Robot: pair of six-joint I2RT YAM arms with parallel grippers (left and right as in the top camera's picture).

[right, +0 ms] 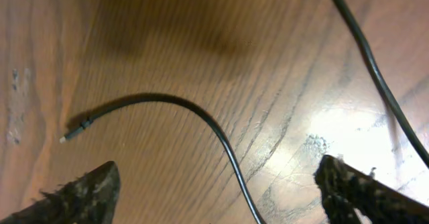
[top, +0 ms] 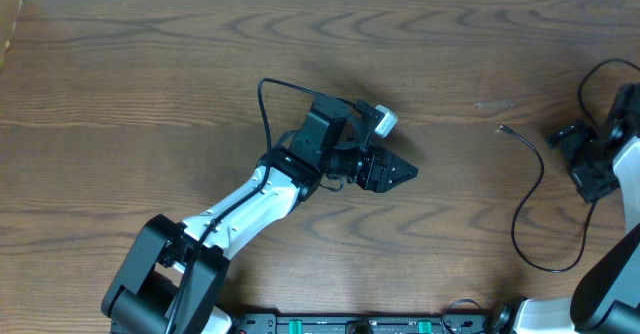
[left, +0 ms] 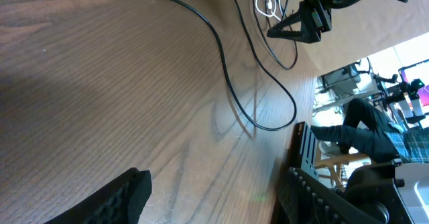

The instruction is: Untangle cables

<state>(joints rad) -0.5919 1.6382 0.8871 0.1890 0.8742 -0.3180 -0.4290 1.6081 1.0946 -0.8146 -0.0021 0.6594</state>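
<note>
A thin black cable (top: 541, 170) lies on the right of the table. Its small plug end (top: 501, 128) points left, and its tail curls toward the front. My right gripper (top: 578, 164) hovers over it, open. In the right wrist view the cable (right: 221, 140) runs between the two wide-apart fingers (right: 80, 194) without touching either, and the plug (right: 68, 137) rests at the left. My left gripper (top: 398, 171) is open over bare wood at mid-table, holding nothing (left: 221, 204). From there I see the cable (left: 224, 70) stretching away. A bit of white cord (left: 267, 6) shows behind the right gripper (left: 295, 29).
A thicker black wire (top: 264, 102) loops off the left arm's wrist. Another black line (right: 372, 70) crosses the upper right of the right wrist view; I cannot tell what it belongs to. The table's front edge (left: 295, 137) is close to the cable's curl.
</note>
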